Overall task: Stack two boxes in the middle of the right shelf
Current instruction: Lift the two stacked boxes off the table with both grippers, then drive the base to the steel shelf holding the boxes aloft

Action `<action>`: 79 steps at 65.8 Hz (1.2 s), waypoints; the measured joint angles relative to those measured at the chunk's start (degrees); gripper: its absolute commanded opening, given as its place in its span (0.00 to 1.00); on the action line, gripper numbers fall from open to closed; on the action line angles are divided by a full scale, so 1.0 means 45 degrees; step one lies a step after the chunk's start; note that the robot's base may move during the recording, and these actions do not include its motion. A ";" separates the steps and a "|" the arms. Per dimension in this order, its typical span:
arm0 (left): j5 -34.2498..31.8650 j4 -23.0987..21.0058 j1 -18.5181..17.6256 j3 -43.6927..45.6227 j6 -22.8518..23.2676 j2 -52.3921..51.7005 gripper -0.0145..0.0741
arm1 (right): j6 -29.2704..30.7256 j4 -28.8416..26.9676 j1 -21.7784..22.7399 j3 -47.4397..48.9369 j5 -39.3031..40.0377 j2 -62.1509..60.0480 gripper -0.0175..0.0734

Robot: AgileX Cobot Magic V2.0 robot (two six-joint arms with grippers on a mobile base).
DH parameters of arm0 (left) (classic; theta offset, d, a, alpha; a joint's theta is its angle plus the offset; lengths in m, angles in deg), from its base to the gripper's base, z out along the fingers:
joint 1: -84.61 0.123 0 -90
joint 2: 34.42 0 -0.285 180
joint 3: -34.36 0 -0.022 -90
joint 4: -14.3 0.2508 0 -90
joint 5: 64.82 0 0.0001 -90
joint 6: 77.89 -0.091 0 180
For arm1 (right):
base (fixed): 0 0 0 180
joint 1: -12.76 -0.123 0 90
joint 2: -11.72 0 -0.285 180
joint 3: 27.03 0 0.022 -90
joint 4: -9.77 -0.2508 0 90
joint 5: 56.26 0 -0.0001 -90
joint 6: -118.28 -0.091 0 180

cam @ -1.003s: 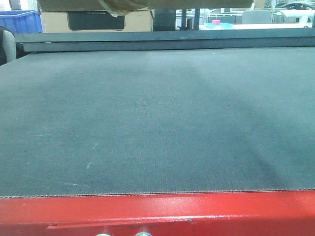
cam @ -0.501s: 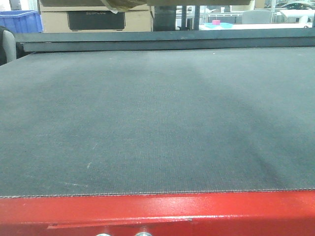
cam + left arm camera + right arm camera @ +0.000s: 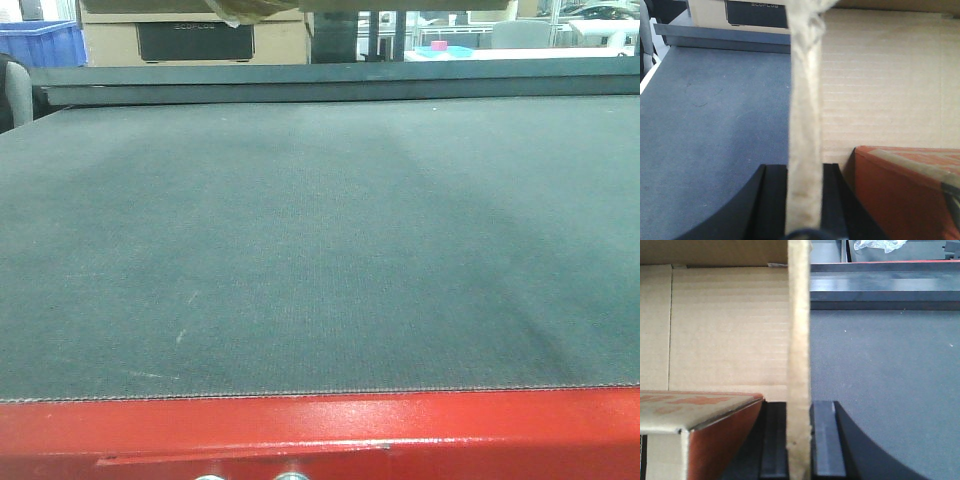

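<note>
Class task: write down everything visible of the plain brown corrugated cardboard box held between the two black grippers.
The plain brown corrugated cardboard box is open-topped, its inner panels pale tan with a fold crease, its wall edges worn and frayed. The left gripper pinches one upright wall and the right gripper the opposite one, black fingers on both faces. A smaller carton with a red-orange side sits inside. Dark grey mat shows beyond the walls; whether the box rests on it cannot be told.
</note>
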 measured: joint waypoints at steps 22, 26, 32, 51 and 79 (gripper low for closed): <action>0.0000 0.0021 0.0000 0.0000 -0.0019 0.0000 0.04 | 0.0000 0.0000 0.0000 0.0000 0.0163 0.0000 0.02; 0.0000 0.0021 0.0000 0.0000 -0.0019 0.0000 0.04 | 0.0000 0.0000 0.0000 0.0000 0.0173 0.0000 0.02; -0.0008 0.0021 0.0000 0.0000 -0.0019 0.0000 0.04 | 0.0000 0.0000 0.0000 0.0000 0.0194 0.0000 0.02; -0.0030 0.0021 0.0000 0.0000 -0.0019 0.0000 0.04 | 0.0000 0.0000 0.0000 0.0000 0.0194 0.0000 0.02; -0.0035 0.0096 0.0000 0.0000 -0.0019 0.0000 0.04 | 0.0000 0.0000 0.0000 0.0000 0.0254 0.0000 0.02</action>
